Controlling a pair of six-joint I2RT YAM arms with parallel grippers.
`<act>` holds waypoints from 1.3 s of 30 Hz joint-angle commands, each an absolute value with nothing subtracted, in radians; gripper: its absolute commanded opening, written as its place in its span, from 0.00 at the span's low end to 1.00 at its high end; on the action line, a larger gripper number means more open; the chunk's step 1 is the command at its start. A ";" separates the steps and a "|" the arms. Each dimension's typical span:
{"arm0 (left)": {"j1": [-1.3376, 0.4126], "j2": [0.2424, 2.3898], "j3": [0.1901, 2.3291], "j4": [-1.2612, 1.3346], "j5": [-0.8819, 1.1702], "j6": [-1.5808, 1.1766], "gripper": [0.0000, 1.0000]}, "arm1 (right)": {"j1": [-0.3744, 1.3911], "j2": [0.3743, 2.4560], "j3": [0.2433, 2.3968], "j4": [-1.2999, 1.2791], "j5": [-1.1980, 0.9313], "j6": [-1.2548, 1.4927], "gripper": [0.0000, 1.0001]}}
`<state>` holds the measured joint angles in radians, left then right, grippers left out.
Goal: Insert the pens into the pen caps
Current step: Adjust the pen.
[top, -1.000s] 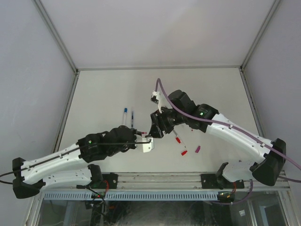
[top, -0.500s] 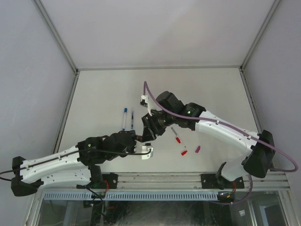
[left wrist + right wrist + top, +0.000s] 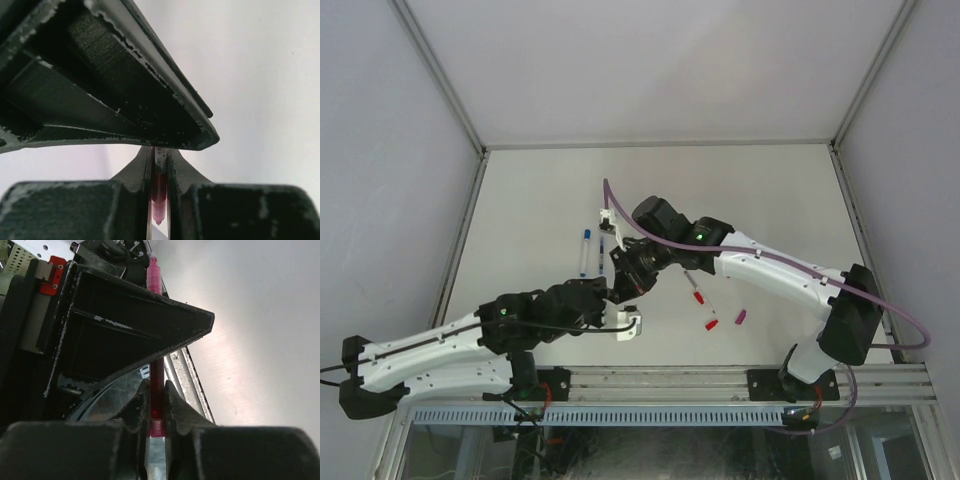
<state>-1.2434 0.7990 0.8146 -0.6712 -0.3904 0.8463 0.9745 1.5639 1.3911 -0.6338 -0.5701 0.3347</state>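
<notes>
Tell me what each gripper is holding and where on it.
Left gripper: whitish-barrelled pen with magenta end, pinched where barrel meets magenta. Right gripper: slender magenta plastic piece, pinched near its lower end; pen or cap, unclear.

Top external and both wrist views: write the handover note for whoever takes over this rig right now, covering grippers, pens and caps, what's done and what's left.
Left gripper: shut on a magenta-ended pen.
Right gripper: shut on a magenta shaft, apparently that same pen. The two grippers meet close together.
On the table: a blue-ended pen and a thinner pen lie side by side left of the grippers. A red-ended pen, red cap and magenta cap lie to their right.
Done: no capping I can confirm.
Left: both caps lie loose. Cap the held pen, then the others.
</notes>
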 commanded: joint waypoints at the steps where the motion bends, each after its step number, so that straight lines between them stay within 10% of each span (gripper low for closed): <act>1: -1.252 0.767 0.794 -0.594 -0.392 0.851 0.04 | 0.985 1.567 1.452 -0.587 -0.560 0.321 0.00; 15: -1.252 0.669 0.766 -0.464 -0.453 0.760 0.59 | 0.957 1.493 1.393 -0.640 -0.330 0.348 0.00; 32: -1.235 0.602 0.795 -0.323 -0.549 0.419 0.70 | 0.745 1.229 1.122 -0.479 -0.150 0.496 0.00; 39: -0.900 0.596 0.876 -0.351 -0.354 0.152 0.71 | 0.745 1.131 1.059 -0.404 -0.124 0.495 0.00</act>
